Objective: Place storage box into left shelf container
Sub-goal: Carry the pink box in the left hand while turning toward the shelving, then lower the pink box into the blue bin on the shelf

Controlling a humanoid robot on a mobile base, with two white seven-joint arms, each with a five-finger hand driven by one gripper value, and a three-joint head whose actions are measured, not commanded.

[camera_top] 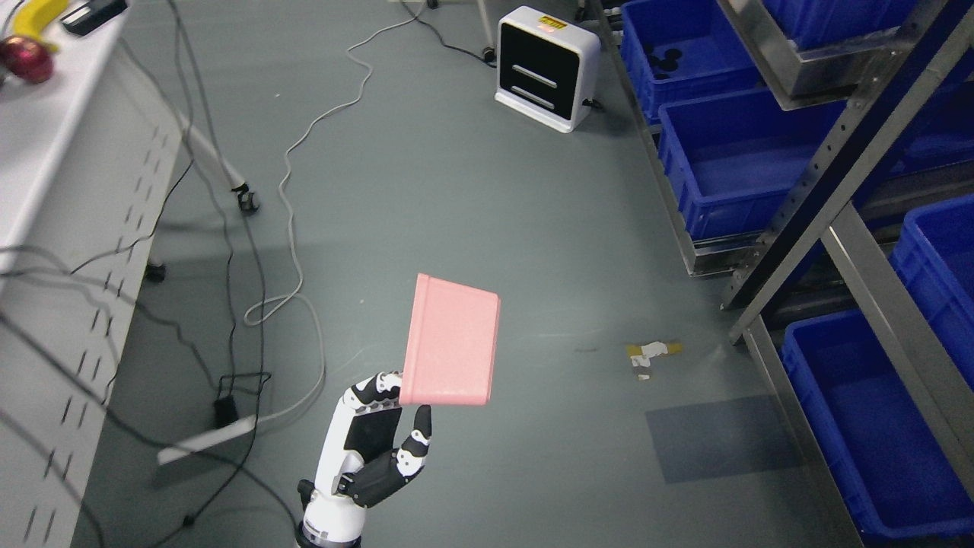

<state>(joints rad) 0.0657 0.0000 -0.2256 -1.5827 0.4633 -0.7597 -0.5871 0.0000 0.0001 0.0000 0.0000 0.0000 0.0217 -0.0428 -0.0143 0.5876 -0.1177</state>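
Observation:
A flat pink storage box (pixel 450 341) is held up over the grey floor, a little left of the picture's middle. My left hand (pixel 401 406) comes up from the bottom edge, its fingers shut on the box's lower edge with the thumb (pixel 419 430) at the near side. At the right stands a metal shelf (pixel 829 190) with several blue containers: one at mid height (pixel 730 160), one behind it (pixel 685 46), one low at the front (pixel 860 426). The box is well to the left of the shelf. The right arm does not show.
A white table (pixel 61 152) with a banana (pixel 36 17) and a red fruit (pixel 27 59) fills the left side. Cables (pixel 289 228) trail across the floor. A white boxy device (pixel 544 68) stands at the back. A scrap of tape (pixel 650 354) lies near the shelf.

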